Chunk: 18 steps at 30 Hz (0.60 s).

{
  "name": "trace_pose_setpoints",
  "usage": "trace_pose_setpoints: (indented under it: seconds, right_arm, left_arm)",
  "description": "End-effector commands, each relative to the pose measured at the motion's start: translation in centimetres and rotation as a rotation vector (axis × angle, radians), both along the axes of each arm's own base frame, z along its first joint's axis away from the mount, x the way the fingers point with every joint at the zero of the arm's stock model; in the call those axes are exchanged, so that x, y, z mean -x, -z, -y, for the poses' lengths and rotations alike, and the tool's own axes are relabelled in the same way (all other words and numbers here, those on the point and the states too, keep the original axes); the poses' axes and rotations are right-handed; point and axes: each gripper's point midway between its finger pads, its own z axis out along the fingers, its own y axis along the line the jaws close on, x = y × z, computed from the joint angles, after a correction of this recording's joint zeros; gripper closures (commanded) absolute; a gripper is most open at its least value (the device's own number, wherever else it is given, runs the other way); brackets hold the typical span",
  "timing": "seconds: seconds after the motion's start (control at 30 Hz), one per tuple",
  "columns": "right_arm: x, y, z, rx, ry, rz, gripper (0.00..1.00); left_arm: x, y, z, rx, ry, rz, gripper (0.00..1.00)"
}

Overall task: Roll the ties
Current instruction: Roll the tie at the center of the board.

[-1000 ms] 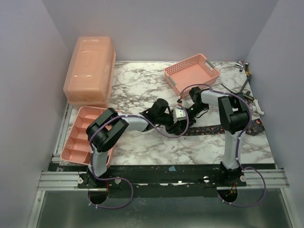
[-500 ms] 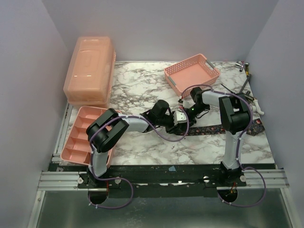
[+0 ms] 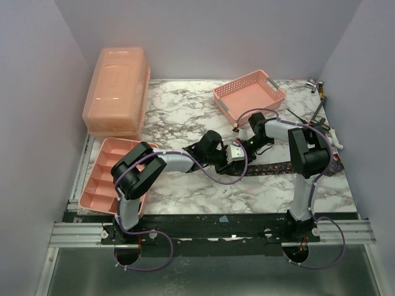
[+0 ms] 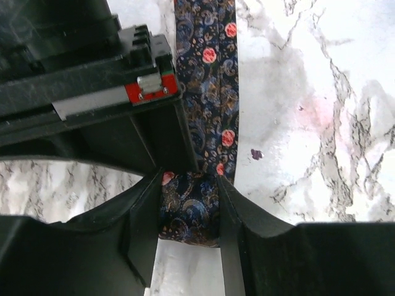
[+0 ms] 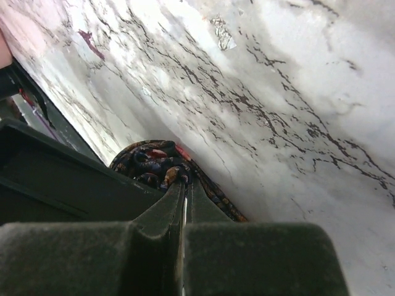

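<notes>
One tie point(image 3: 290, 166) lies as a dark dotted strip across the marble table point(image 3: 185, 111), running right from the middle. Its left end is wound into a small coil point(image 4: 188, 216). My left gripper point(image 4: 188, 180) squeezes that coil from both sides, and the flat strip point(image 4: 210, 80) leads away from it. My right gripper point(image 5: 185, 183) is shut, its tips buried in the middle of the coil point(image 5: 148, 163). Seen from the top camera, the left gripper point(image 3: 236, 156) and right gripper point(image 3: 245, 148) meet at the tie's left end, hiding the coil.
A pink mesh basket point(image 3: 250, 92) stands at the back right. A pink lidded box point(image 3: 116, 92) sits at the back left, with a pink divided tray point(image 3: 102, 176) in front of it. Loose tools point(image 3: 318, 111) lie along the right edge.
Both grippers have shifted slightly right along the tie, and the left gripper's jaws have narrowed a little onto the coil. The right gripper stays shut.
</notes>
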Motion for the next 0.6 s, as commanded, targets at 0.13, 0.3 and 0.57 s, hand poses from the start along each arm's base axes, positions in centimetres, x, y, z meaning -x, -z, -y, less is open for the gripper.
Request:
trace_pose_setpoints:
  seconds: [0.13,0.3,0.57]
  right_arm:
    - [0.6,0.4,-0.3,-0.024,-0.060,0.095,0.99]
    - [0.6,0.1,-0.6,-0.047,-0.073,0.111,0.99]
    - [0.9,0.9,-0.7,-0.057,-0.072,0.074,0.99]
  left_arm:
    - [3.3,7.1,-6.2,-0.234,-0.106,-0.196,0.56]
    - [2.9,6.9,-5.2,-0.183,-0.064,-0.165,0.54]
    - [1.7,5.9,-3.7,-0.164,-0.074,-0.124,0.55]
